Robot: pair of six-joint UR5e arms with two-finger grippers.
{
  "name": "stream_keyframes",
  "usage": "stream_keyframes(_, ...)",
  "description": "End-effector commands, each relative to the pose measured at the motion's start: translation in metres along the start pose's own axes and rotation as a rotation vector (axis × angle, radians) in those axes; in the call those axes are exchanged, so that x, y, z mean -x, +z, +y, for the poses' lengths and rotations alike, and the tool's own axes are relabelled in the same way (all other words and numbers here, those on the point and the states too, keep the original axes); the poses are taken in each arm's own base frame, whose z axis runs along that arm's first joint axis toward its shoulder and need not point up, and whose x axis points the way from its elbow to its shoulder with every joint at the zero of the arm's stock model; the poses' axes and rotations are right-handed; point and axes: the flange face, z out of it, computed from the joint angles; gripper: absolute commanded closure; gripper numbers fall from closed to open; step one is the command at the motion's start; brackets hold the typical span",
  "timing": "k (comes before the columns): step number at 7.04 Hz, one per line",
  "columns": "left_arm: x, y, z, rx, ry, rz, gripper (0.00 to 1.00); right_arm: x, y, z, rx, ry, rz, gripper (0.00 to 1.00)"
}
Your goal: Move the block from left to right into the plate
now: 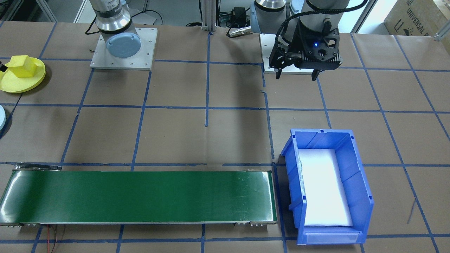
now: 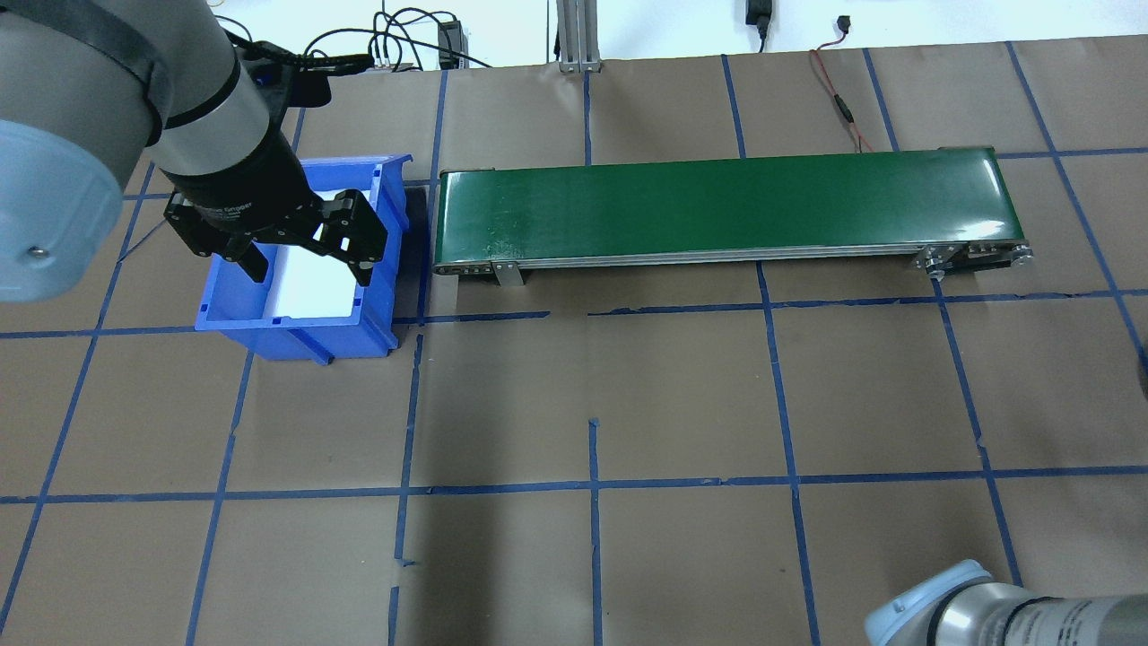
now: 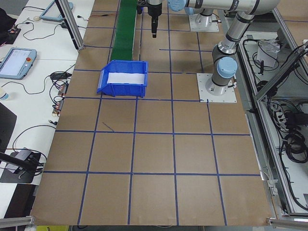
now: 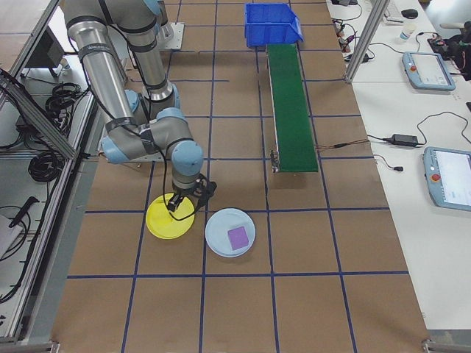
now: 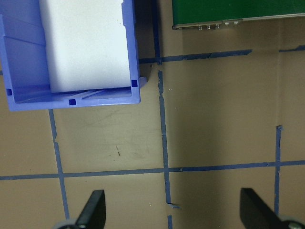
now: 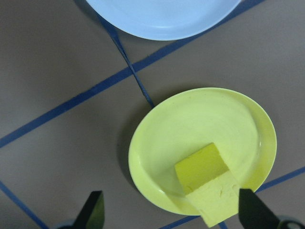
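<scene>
Brown paper with blue tape grid covers my table (image 1: 225, 140); a carton reads "UNIVERSAL". Both my pincers, left (image 5: 171, 212) and right (image 6: 169, 212), gape empty.

Brown paper-covered table (image 1: 225, 140) gridded with blue tape lines (image 1: 207, 84); directly on it: green conveyor belt (image 1: 140, 196), blue bin (image 1: 327, 186) at the belt's end, yellow plate (image 1: 21, 82) just beside a pale blue plate (image 4: 230, 232), two arm base plates (image 1: 123, 49)
</scene>
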Motion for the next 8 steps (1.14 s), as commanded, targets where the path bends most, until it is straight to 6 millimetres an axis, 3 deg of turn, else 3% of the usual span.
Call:
stream_keyframes(1,0.000,0.000,0.000,0.001,-0.001,0.001,0.00,0.141,-0.092,0.008,-0.010,0.008,0.021,0.00)
stream_keyframes(3,-0.001,0.001,0.000,0.004,-0.001,-0.001,0.00,0.301,-0.130,0.038,-0.059,0.032,0.061,0.00)
stream_keyframes(4,-0.001,0.000,0.001,0.002,0.002,-0.001,0.00,0.374,-0.148,0.065,-0.121,-0.091,0.076,0.00)
stream_keyframes(5,-0.001,0.001,0.000,0.004,-0.001,0.000,0.00,0.421,-0.168,0.074,-0.161,-0.146,0.000,0.00)
stream_keyframes(6,-0.001,0.001,0.000,0.002,0.000,0.000,0.00,0.438,-0.185,0.058,-0.177,-0.123,-0.026,0.00)
stream_keyframes(7,-0.001,0.002,0.000,0.007,0.000,0.000,0.00,0.463,-0.200,0.061,-0.206,-0.169,-0.016,0.00)
stream_keyframes(8,-0.001,0.001,0.000,0.004,0.002,0.000,0.00,0.475,-0.191,0.067,-0.209,-0.197,0.049,0.00)
